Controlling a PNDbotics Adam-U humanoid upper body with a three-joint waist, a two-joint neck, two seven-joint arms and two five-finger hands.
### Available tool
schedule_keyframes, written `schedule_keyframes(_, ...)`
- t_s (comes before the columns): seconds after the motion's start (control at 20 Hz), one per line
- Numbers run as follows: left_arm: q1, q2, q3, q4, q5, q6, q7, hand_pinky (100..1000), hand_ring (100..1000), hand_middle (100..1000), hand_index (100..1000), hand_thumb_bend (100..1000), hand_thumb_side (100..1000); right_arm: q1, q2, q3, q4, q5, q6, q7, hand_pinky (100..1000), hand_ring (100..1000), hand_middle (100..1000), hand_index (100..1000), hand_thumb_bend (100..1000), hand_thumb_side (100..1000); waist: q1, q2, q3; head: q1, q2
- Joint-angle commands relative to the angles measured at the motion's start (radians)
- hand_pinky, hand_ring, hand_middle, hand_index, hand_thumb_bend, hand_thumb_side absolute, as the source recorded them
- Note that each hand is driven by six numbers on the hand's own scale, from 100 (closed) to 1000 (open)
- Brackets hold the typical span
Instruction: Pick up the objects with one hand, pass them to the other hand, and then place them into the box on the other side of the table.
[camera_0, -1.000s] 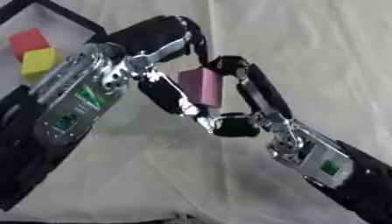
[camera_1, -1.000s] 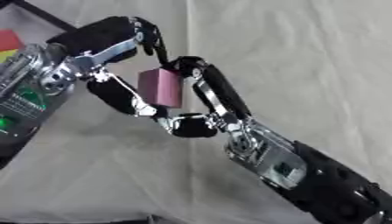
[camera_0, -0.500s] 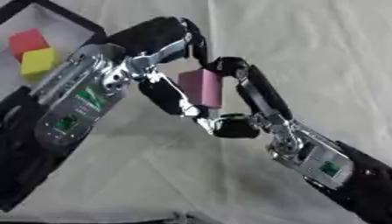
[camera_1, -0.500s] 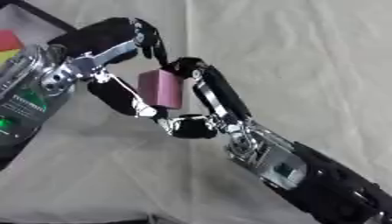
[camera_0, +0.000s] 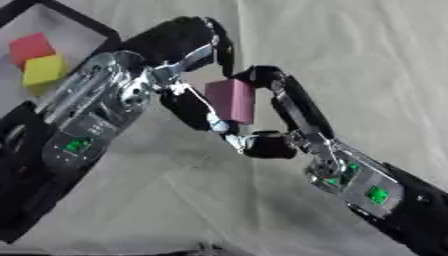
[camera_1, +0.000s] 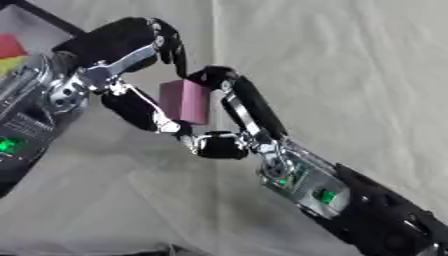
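Note:
A pink block hangs above the cloth in the middle of the view, between my two hands. My right hand comes in from the lower right, its fingers and thumb curled round the block's right side and lower edge. My left hand reaches from the left, fingers curled over the block's top left and thumb below it, touching the block. A black-rimmed box sits at the upper left and holds a red block and a yellow block.
A wrinkled pale cloth covers the table, bare on the right and at the bottom. My left forearm crosses the lower left, partly in front of the box.
Both hands stay on the pink block in nearly the same place. No clear movement shows between the frames.

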Motion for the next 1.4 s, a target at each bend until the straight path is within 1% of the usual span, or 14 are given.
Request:
schedule_keyframes(0.05,-0.006,0.032,0.017,0.027,-0.098,0.014,-0.004,752,632,580,551,665,252,-0.011,0.005,0.003,-0.041,-0.002,-0.012,-0.008,717,686,530,503,123,100,0.002,-0.017,0.001,0.0,-0.002)
schedule_keyframes(0.3,-0.003,0.028,0.015,0.029,-0.095,0.009,-0.012,748,620,567,532,641,232,-0.009,0.006,0.006,-0.041,-0.002,-0.011,-0.007,717,686,529,503,126,100,0.003,-0.016,0.0,-0.001,-0.002)
schedule_keyframes(0.55,-0.003,0.028,0.011,0.026,-0.08,0.006,-0.013,739,601,538,501,636,201,-0.007,0.005,0.005,-0.041,0.0,-0.013,-0.007,716,686,528,502,129,100,0.003,-0.015,-0.001,-0.001,-0.002)
schedule_keyframes(0.8,-0.004,0.028,0.009,0.021,-0.074,0.006,-0.016,735,592,527,483,633,195,-0.005,0.004,0.005,-0.041,0.003,-0.012,-0.008,717,686,528,503,132,100,0.004,-0.014,0.0,-0.002,-0.002)
schedule_keyframes(0.9,-0.004,0.029,0.007,0.02,-0.071,0.005,-0.019,735,593,526,482,632,167,-0.004,0.003,0.005,-0.041,0.005,-0.014,-0.007,717,687,528,503,135,100,0.004,-0.015,0.0,-0.002,-0.002)
schedule_keyframes(0.95,-0.004,0.029,0.006,0.02,-0.07,0.005,-0.023,736,592,525,475,624,133,-0.003,0.003,0.005,-0.041,0.006,-0.014,-0.007,717,687,528,503,140,100,0.004,-0.015,0.0,-0.003,-0.002)
schedule_keyframes(1.05,-0.004,0.029,0.006,0.018,-0.069,0.004,-0.031,736,593,526,474,619,124,-0.002,0.003,0.005,-0.041,0.008,-0.015,-0.007,717,687,528,503,143,100,0.003,-0.015,0.0,-0.003,-0.002)
schedule_keyframes(1.1,-0.005,0.029,0.006,0.017,-0.068,0.004,-0.033,737,593,526,474,619,124,-0.001,0.002,0.005,-0.041,0.009,-0.014,-0.006,718,688,528,505,168,100,0.003,-0.015,0.0,-0.003,-0.002)
schedule_keyframes(1.15,-0.005,0.029,0.005,0.016,-0.067,0.004,-0.037,740,596,529,484,578,100,-0.001,0.002,0.006,-0.041,0.011,-0.013,-0.005,718,689,530,506,158,100,0.003,-0.015,0.0,-0.003,-0.002)
schedule_keyframes(1.35,-0.006,0.03,0.003,0.01,-0.066,-0.001,-0.062,747,605,540,508,541,100,0.002,0.002,0.007,-0.041,0.015,-0.009,0.0,719,689,531,508,181,100,0.003,-0.015,0.001,-0.003,-0.002)
schedule_keyframes(1.4,-0.006,0.03,0.002,0.009,-0.066,-0.003,-0.07,749,608,545,541,491,100,0.002,0.002,0.007,-0.041,0.016,-0.009,0.001,719,690,531,509,188,100,0.003,-0.015,0.001,-0.003,-0.002)
